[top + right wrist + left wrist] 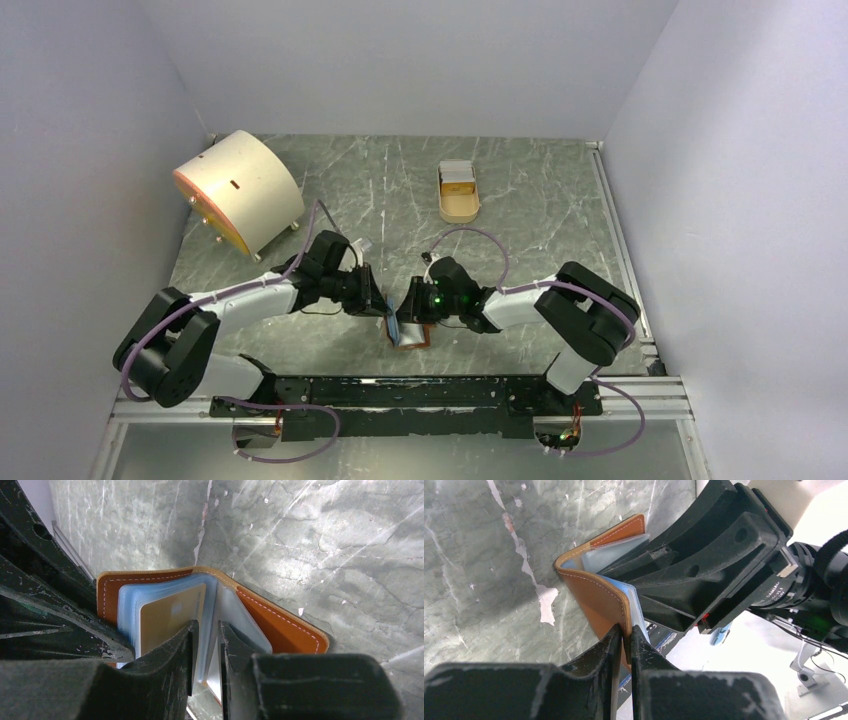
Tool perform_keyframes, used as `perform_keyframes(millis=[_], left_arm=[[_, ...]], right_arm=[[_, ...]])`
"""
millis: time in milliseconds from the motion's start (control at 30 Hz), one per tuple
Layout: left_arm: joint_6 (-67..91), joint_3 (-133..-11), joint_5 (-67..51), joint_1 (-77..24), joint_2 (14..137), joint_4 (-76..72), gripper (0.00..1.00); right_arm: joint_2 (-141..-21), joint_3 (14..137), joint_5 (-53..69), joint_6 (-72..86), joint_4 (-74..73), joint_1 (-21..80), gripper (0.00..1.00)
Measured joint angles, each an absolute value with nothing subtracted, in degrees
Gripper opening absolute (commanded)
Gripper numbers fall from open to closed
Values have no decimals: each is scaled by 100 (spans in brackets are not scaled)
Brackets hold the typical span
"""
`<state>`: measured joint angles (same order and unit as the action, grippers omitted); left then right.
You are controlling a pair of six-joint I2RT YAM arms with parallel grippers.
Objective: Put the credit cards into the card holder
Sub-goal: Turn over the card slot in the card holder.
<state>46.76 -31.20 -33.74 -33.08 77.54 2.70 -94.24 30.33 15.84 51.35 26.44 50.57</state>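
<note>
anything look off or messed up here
Nothing spilled or broken. The card holder is held splayed open, not lying flat: the left gripper pinches one cover, the right gripper straddles an inner sleeve. White scuffs mark the table.

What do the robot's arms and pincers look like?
The left arm and right arm have black joints and white links, with a thin purple cable looping along each. A green light shows on the right wrist. The left pincer and right pincer are black, blocky, with pale scuffs.

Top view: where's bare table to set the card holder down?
Free: marble between cream drum and tan tray, and right of the tray to the rail. Crowded: near centre, where left gripper and right gripper meet at the card holder.
</note>
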Motion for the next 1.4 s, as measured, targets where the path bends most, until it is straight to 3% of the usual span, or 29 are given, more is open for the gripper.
perform_keyframes(millis=[167, 333, 733, 1167, 1400], left_arm=[[4630, -3402, -2969, -3437, 7758, 803, 21], [4630, -3487, -2794, -3457, 7736, 1057, 9], [4397, -4202, -1949, -3457, 7699, 2307, 9], [4239, -4657, -1935, -3457, 7762, 2799, 9], [4174, -4654, -1973, -3402, 7889, 2720, 9]], right_arm=[[-9308, 3044, 1463, 5076, 2464, 5096, 31], [-9137, 3079, 1302, 4971, 2163, 5140, 32], [-8320, 3291, 607, 4482, 816, 5162, 32], [-8506, 3297, 523, 4421, 790, 5188, 32], [-7778, 3452, 75, 4202, -75, 5177, 42]])
